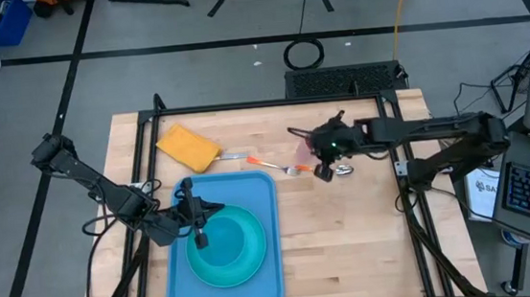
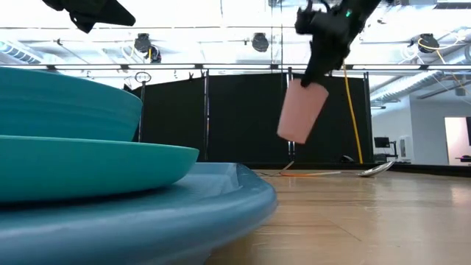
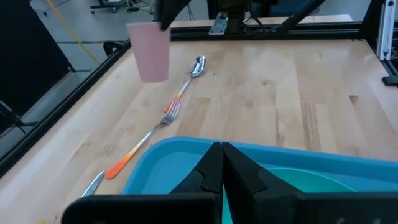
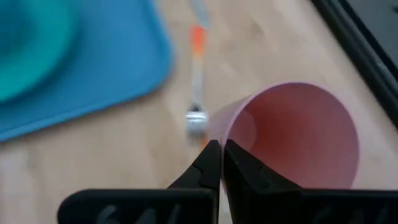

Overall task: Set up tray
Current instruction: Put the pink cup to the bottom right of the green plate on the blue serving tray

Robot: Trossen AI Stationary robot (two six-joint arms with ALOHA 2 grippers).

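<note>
The light-blue tray (image 1: 261,192) lies at the table's near left, with a turquoise plate (image 1: 256,265) on it and a turquoise bowl (image 1: 234,230) on the plate. My left gripper (image 1: 199,233) hovers shut over the bowl and tray (image 3: 163,155), with nothing between its fingers (image 3: 211,168). My right gripper (image 1: 311,150) is shut on a pink cup (image 1: 301,152) held in the air over the table's far middle. The cup also shows in the low view (image 2: 302,110) and the left wrist view (image 3: 150,51). My right gripper pinches the pink cup's wall at the rim (image 4: 219,127), one finger inside the mouth and one outside. The fingers slant down from above. The cup (image 2: 300,114) hangs below them, tilted with its mouth up, clear of the table.
A fork with an orange handle (image 1: 276,165), a spoon (image 1: 342,170) and a knife (image 1: 235,156) lie on the wood beyond the tray. A yellow cloth (image 1: 188,146) lies at the far left. Bare wood shows on the table's right half.
</note>
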